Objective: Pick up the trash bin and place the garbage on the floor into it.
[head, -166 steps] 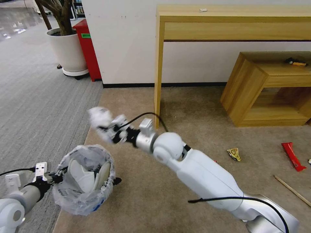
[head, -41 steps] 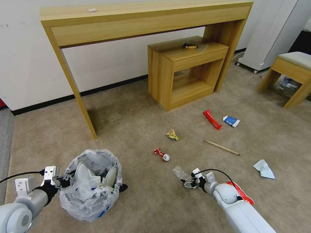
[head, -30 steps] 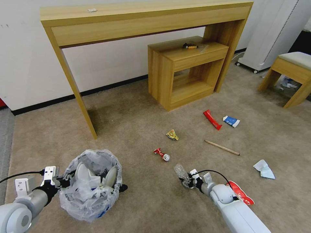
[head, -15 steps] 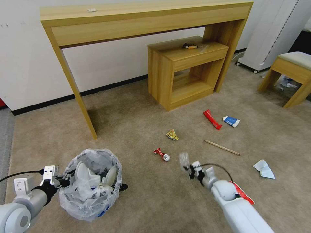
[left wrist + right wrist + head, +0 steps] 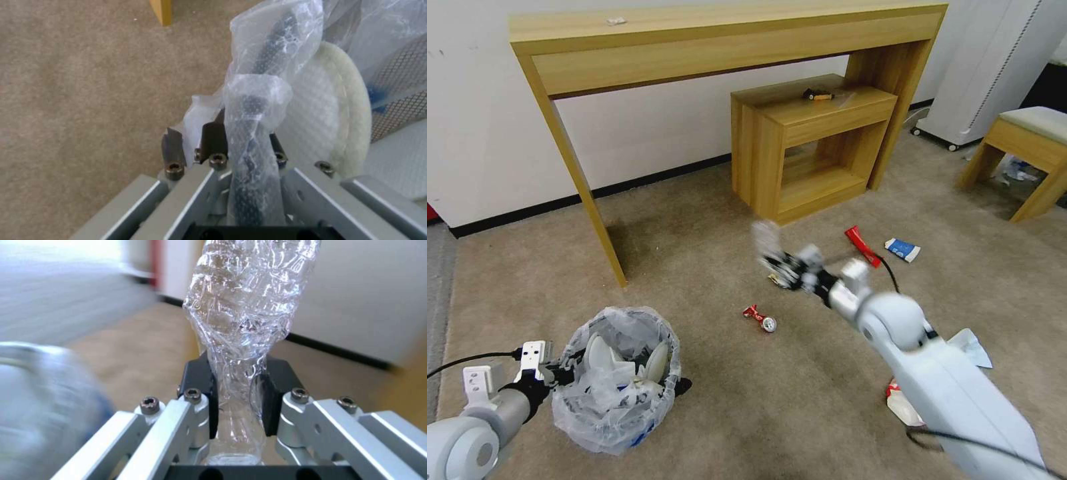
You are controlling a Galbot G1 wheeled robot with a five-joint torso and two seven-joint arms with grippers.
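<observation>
- Crinkly translucent plastic lines the trash bin (image 5: 616, 380), nearest to me at lower left; my left gripper (image 5: 554, 375) is clamped on its bagged rim, holding it just above the floor (image 5: 707, 220), a beige carpet. White slippers (image 5: 597, 357) already sit inside.
- A little farther out, my right gripper (image 5: 780, 265) is raised in mid-air, pads squeezed on the neck of a crushed clear bottle (image 5: 247, 306), which stands up above the jaws.
- To do this step well, I judge I should swing the bottle across until it sits squarely over the bin's mouth, then let go low, because a light bottle can bounce off the bag.
- Litter on the carpet near my right arm: a crushed red can (image 5: 760, 317), a red-white cup (image 5: 902, 404) and a light-blue mask (image 5: 975, 347).
- Farther off lie a red wrapper (image 5: 864, 245) and a blue-white cup (image 5: 903, 249), before the wooden desk (image 5: 720, 40).
</observation>
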